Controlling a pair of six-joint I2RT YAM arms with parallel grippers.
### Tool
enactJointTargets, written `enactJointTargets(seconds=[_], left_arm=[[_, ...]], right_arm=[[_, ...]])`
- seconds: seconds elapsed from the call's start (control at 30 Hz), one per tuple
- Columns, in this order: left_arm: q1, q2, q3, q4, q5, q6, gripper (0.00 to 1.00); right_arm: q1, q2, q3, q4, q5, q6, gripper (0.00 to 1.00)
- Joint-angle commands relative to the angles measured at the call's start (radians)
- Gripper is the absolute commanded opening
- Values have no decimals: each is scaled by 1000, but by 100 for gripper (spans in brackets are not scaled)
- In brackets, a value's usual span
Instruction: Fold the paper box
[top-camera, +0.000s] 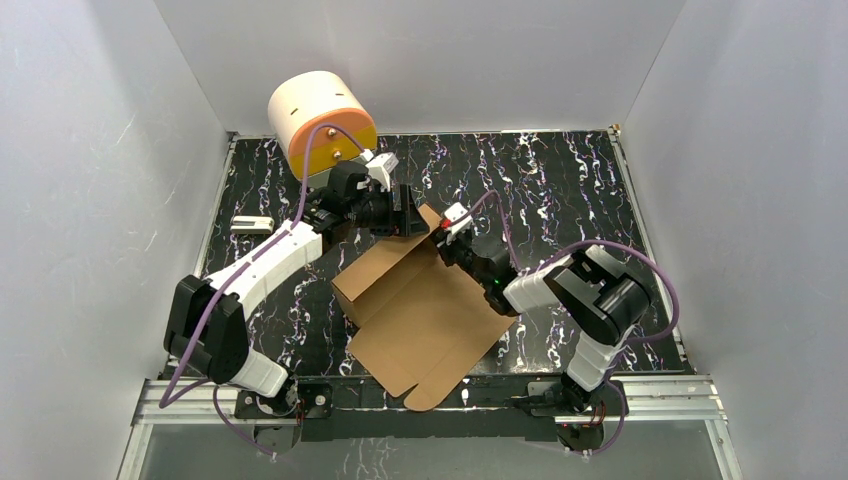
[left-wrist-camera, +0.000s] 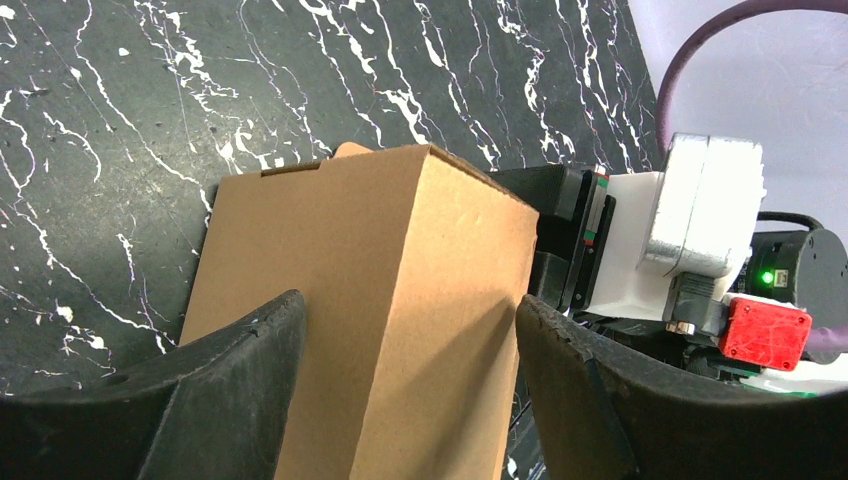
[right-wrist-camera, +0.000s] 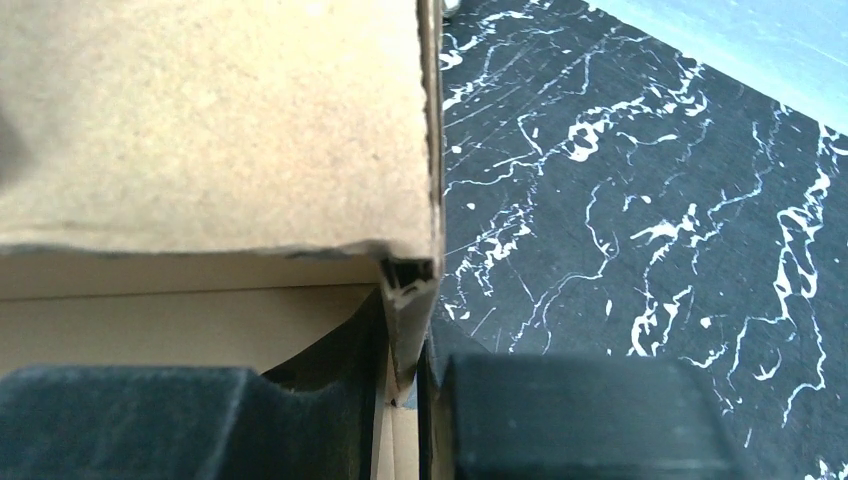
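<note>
Top view: paper box (top-camera: 425, 315) at centre of table (top-camera: 560, 170), half-folded, near flaps lying flat. Left gripper (top-camera: 408, 214) and right gripper (top-camera: 447, 232) at its far corner. We log cream cabinet (top-camera: 318, 120) behind.
Left wrist: jaws wide, raised box wall between them; we cannot tell contact.
Right wrist: jaws narrow, pinching box wall edge.

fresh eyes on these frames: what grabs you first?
The half-folded brown paper box lies mid-table, walls raised at its far end, and both arms meet over that end. The right gripper has its jaws pinched on a wall edge, while the left gripper holds its jaws spread wide over a raised panel. At the far left stands a cream cylindrical cabinet with an orange front.
</note>
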Motion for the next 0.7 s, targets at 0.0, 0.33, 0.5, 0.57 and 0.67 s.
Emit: enactJointTargets(seconds=[0.0, 0.33, 0.5, 0.57, 0.67], left_arm=[[-9, -35, -16, -49, 43, -41, 73], [14, 4, -6, -97, -45, -35, 73], [14, 29, -3, -104, -34, -39, 71], [14, 35, -2, -109, -41, -39, 71], [14, 45, 7, -130, -59, -31, 70]], right_arm=[[2, 21, 65, 41, 199, -3, 22], [7, 76, 129, -9, 332, 86, 27], [7, 97, 132, 5, 376, 141, 29], [7, 104, 130, 25, 362, 155, 29], [7, 110, 128, 38, 367, 193, 29]])
